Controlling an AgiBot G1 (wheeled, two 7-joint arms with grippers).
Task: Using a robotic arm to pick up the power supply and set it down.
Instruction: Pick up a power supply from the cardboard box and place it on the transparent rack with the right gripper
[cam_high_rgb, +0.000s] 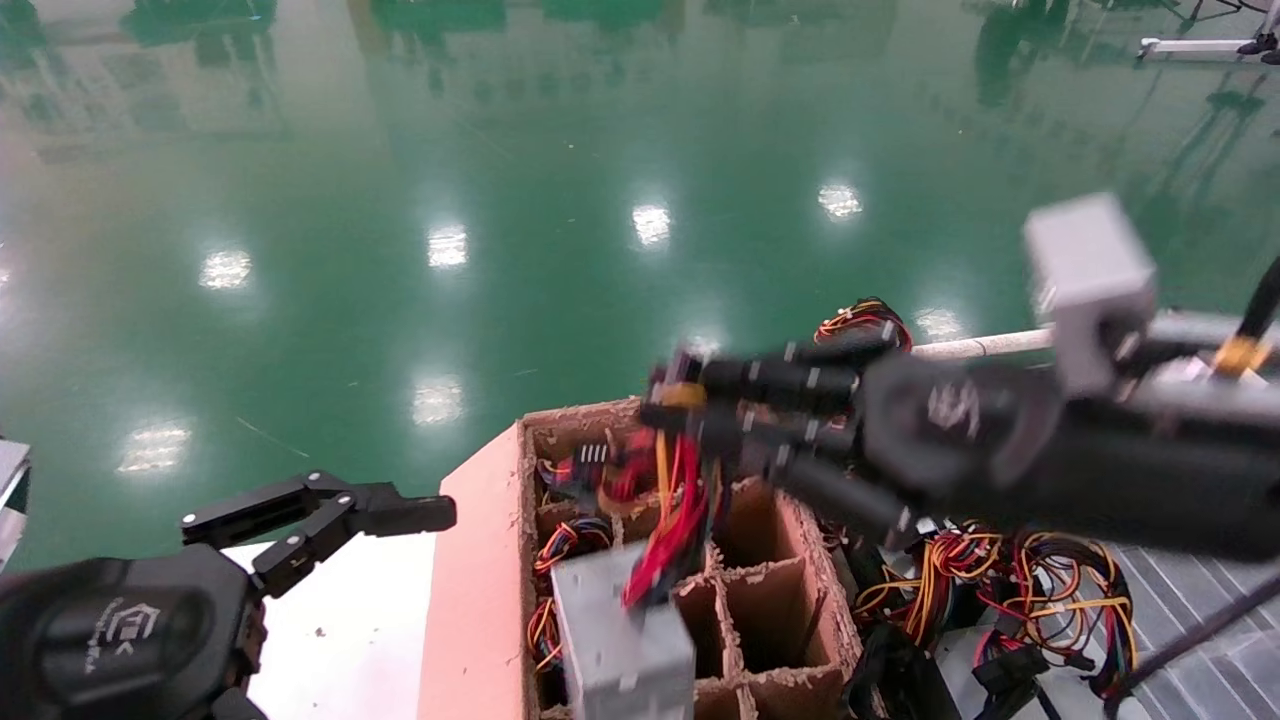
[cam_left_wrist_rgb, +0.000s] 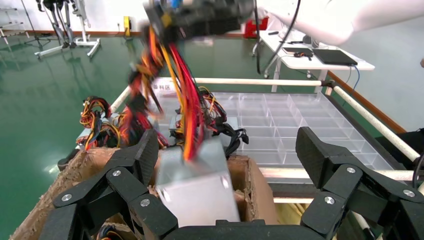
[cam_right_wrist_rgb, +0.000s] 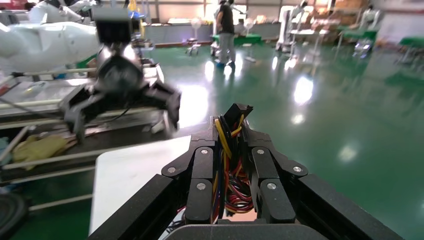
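Right arm: reaches in from the right, black wrist housing level, a small silver bracket box (cam_high_rgb: 1088, 275) standing on top of it.
Right tool (cam_high_rgb: 672, 408): fingers pressed together on the wire bundle (cam_right_wrist_rgb: 227, 165), which runs between the pads.
Left arm: low at the left, well apart from the right tool.
Left tool (cam_high_rgb: 375, 520): fingers (cam_left_wrist_rgb: 322, 160) spread wide, gripping nothing, pointing toward the right tool.
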